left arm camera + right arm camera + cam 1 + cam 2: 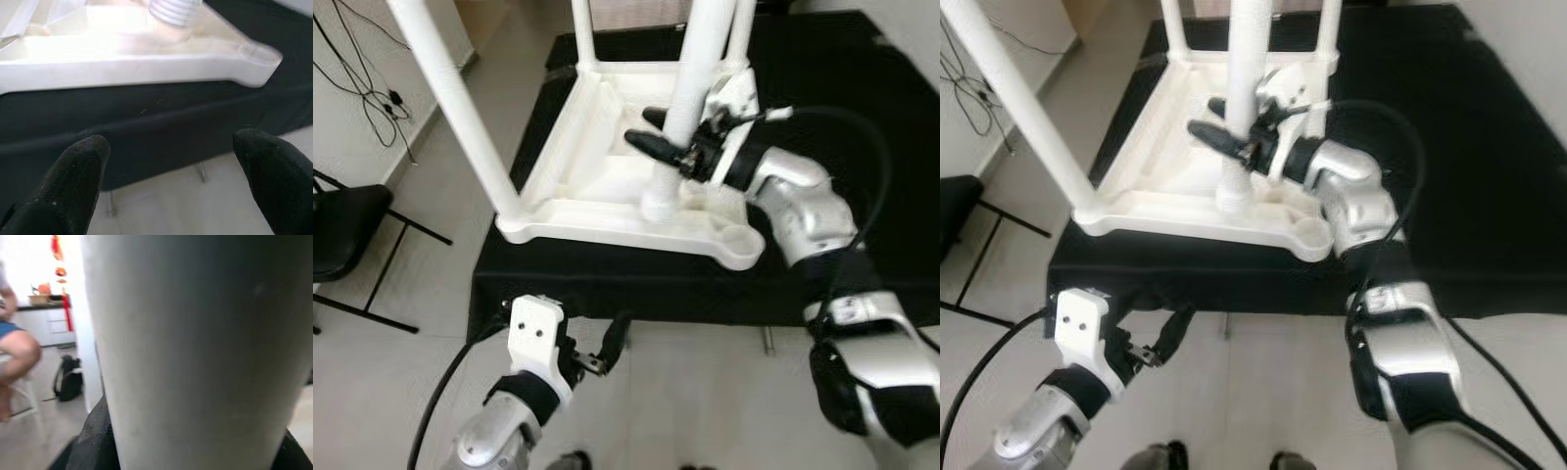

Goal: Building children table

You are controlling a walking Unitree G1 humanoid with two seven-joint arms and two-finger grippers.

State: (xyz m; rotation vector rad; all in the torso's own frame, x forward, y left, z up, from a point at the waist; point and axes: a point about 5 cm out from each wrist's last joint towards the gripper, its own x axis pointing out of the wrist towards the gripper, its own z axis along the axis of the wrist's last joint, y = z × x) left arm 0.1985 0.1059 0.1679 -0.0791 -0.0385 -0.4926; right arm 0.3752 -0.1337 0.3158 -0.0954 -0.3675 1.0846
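1. The black-covered table carries the work. Its near edge runs across in front of me, and its right part lies bare and dark, a pale wall on that side.
2. The white children table top lies upside down on the left part of that cover. Its near rim sits just inside the cover's near edge, and its near-right corner socket is an open ring.
3. Legs stand up from the top: the near-left leg leans out toward the left, and two far legs rise at the back corners. They hem in the space above the top.
4. The white leg I hold stands nearly upright, its ribbed lower end resting on the underside beside the open corner socket.
5. My right gripper reaches in from the right, its jaws pinching that leg above the ribbed end, one finger on each side. In the right wrist view the leg sits close between them.
6. My left gripper hangs low before the table's near edge, over the pale floor, its jaws spread and holding nothing.
7. A black folding chair stands on the floor to the left, well apart from the table, with cables by the wall.
8. In the right wrist view a person sits far off beside a dark bag.
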